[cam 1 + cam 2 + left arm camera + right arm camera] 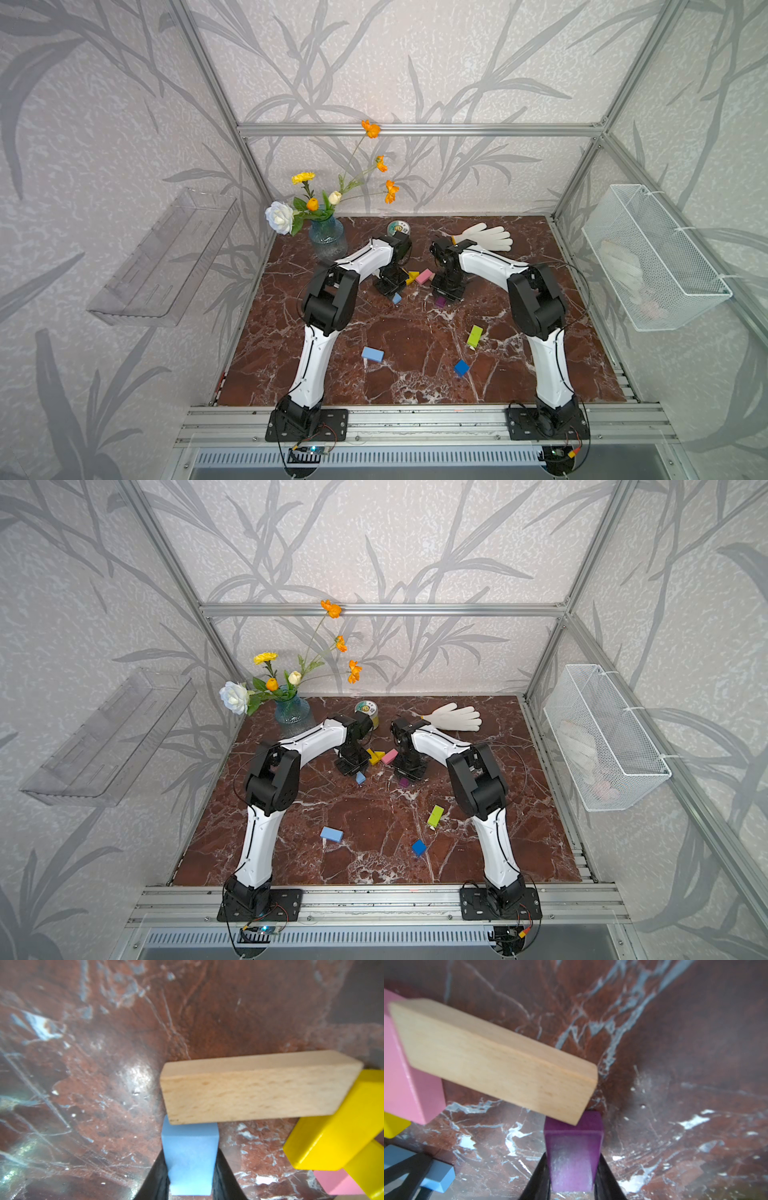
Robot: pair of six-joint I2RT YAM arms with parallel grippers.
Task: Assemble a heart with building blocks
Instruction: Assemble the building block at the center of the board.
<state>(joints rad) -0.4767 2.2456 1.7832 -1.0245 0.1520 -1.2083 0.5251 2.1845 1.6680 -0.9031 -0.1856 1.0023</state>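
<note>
Marble top (415, 340), L jaws clamp lt-blue block (190, 1159), R jaws clamp purple block (573, 1157)

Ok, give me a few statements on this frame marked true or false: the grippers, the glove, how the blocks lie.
1. The left gripper is shut on a light blue block. True.
2. The right gripper is open and empty. False: it is shut on a purple block.
3. The glove lies near the far edge of the table. True.
4. All the blocks touch one another. False: the lime block and the dark blue block each lie alone, nearer the front.
</note>
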